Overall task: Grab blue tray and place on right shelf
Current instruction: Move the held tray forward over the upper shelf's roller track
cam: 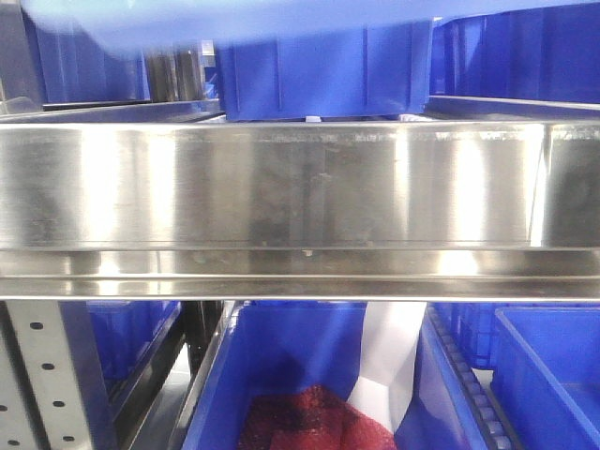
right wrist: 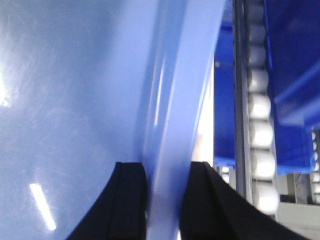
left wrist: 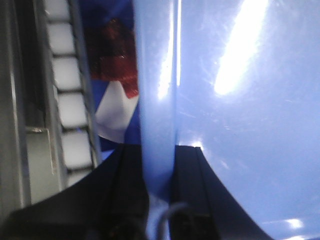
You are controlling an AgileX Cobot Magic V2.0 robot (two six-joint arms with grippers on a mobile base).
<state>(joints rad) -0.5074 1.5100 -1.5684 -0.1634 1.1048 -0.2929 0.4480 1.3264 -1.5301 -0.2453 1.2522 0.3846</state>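
The light periwinkle-blue tray fills both wrist views. My left gripper [left wrist: 159, 157] is shut on the blue tray's left rim [left wrist: 157, 100], one black finger on each side of it. My right gripper [right wrist: 167, 172] is shut on the tray's right rim [right wrist: 175, 100] the same way. In the front view only the tray's pale blurred edge [cam: 169, 19] shows along the top. The stainless-steel right shelf [cam: 300, 187] spans the front view below it, with its broad reflective front lip. Neither gripper shows in the front view.
Deep dark-blue bins stand on the steel shelf [cam: 323, 70] and below it [cam: 281, 375]; the lower one holds a red mesh bag [cam: 309, 422]. A perforated grey upright [cam: 42, 375] stands at lower left. White roller tracks run beside the tray in both wrist views [left wrist: 67, 100] [right wrist: 257, 130].
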